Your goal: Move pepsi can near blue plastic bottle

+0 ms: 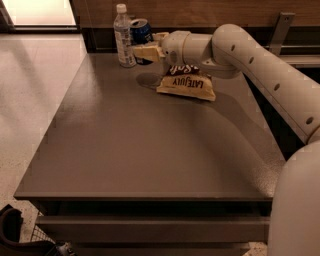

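The pepsi can (141,31), dark blue with a silver top, is tilted at the back of the grey table (140,150), just right of the blue plastic bottle (123,37). The bottle is clear with a white cap and stands upright. My gripper (146,46) reaches in from the right and is shut on the can, with one cream finger (146,52) across its front and the other behind it. The can's lower part is hidden by that finger. I cannot tell whether the can touches the bottle or the table.
A yellow and brown chip bag (187,83) lies flat just below my wrist. A wooden wall (200,10) runs behind the table's back edge. Pale floor (35,75) lies to the left. My arm (270,75) spans the table's right side.
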`<state>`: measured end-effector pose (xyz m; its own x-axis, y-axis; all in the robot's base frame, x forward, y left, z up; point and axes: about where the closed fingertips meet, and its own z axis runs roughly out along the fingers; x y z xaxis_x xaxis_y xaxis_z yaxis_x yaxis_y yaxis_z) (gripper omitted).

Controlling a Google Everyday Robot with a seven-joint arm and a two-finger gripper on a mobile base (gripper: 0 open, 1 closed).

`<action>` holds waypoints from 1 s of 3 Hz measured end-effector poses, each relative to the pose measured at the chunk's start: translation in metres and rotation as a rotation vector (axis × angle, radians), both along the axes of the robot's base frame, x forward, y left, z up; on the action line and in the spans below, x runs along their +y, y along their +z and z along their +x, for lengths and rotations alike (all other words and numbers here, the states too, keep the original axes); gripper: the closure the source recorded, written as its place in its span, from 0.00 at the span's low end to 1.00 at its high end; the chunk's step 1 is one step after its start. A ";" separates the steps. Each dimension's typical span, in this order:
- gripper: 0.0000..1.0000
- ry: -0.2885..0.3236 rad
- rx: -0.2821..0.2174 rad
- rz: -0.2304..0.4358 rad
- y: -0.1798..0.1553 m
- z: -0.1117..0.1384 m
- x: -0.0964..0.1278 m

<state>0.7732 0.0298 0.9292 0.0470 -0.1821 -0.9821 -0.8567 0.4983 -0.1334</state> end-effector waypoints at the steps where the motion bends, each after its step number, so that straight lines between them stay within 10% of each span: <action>1: 1.00 -0.035 0.037 0.005 -0.026 0.022 0.003; 3: 1.00 -0.082 0.067 0.079 -0.054 0.048 -0.002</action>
<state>0.8207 0.0278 0.8756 -0.0309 -0.1045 -0.9940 -0.8182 0.5739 -0.0349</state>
